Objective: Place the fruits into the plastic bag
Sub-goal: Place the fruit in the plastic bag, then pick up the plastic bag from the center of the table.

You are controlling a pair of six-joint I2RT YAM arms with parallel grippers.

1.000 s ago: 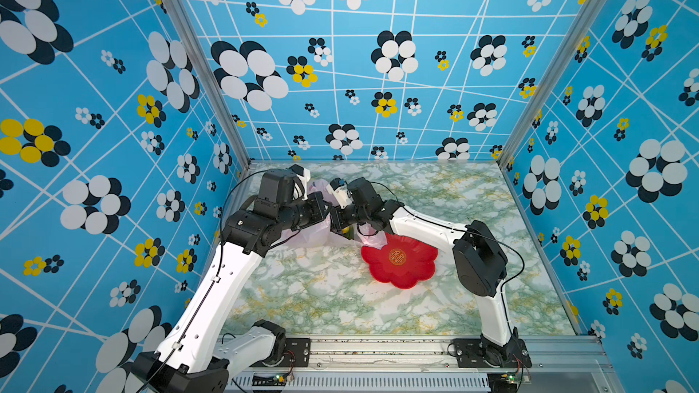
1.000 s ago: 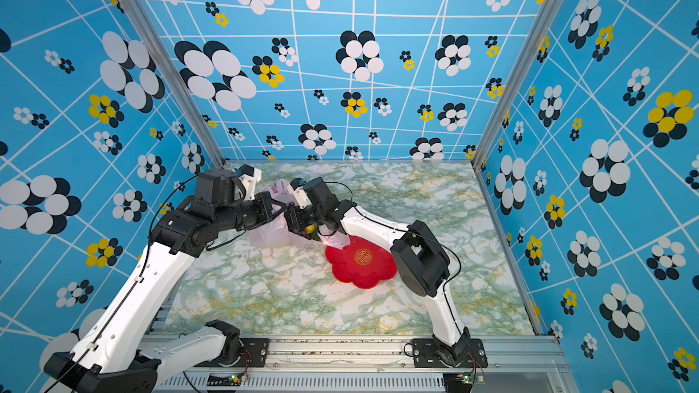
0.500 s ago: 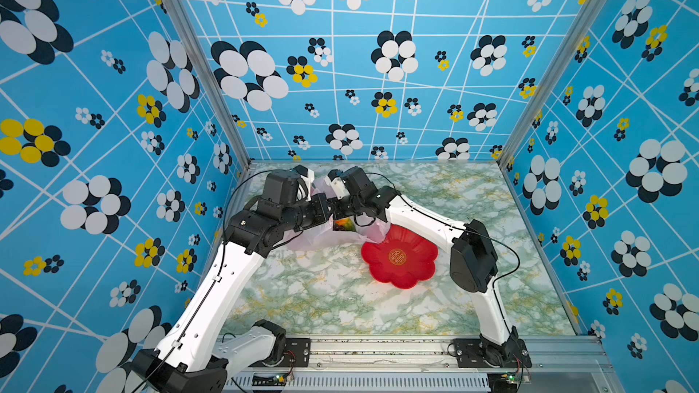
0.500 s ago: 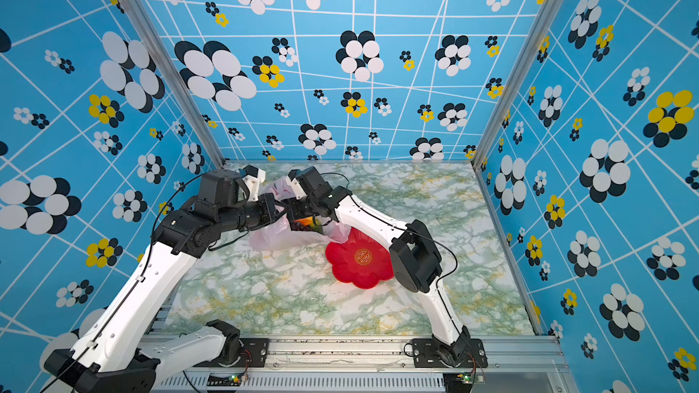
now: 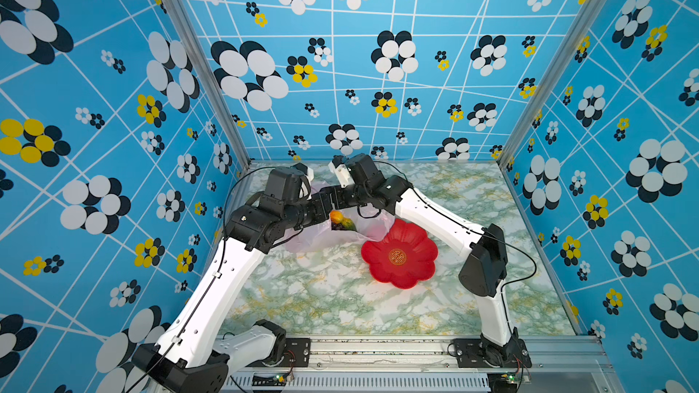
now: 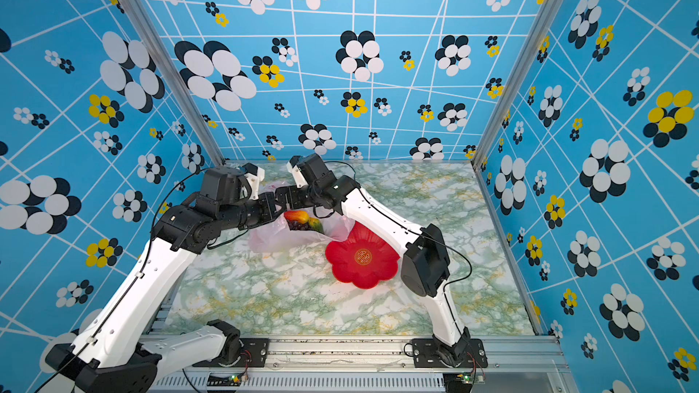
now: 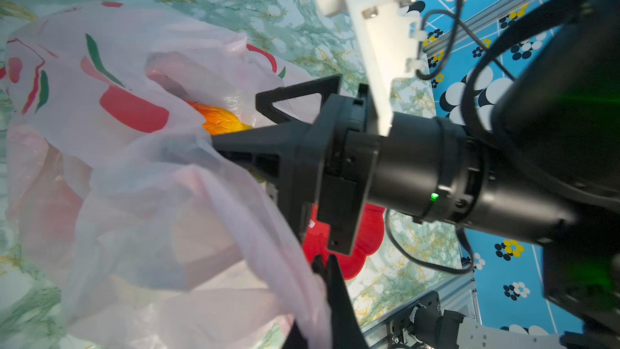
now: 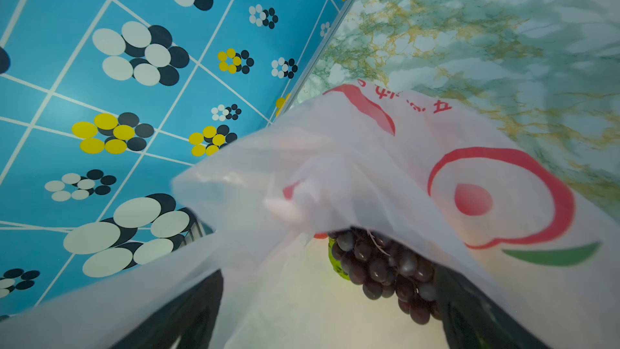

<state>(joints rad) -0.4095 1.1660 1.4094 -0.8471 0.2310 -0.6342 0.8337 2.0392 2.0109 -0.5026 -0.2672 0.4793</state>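
Right gripper [image 8: 328, 317], jaws apart, points into the translucent pale-pink plastic bag [image 8: 369, 162]; dark purple grape bunch [image 8: 385, 266] lies straight ahead, ungripped. Left gripper [image 7: 324, 261] is clamped on the bag's rim.

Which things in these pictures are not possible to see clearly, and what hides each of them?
1. How many fruits there are: in both top views the plastic bag and the two wrists cover all but a few.
2. One fingertip of the right gripper: left wrist view, under bag film.
3. The writing on the bag: right wrist view, blurred and folded.
4. The red dish: left wrist view, mostly behind the right gripper.
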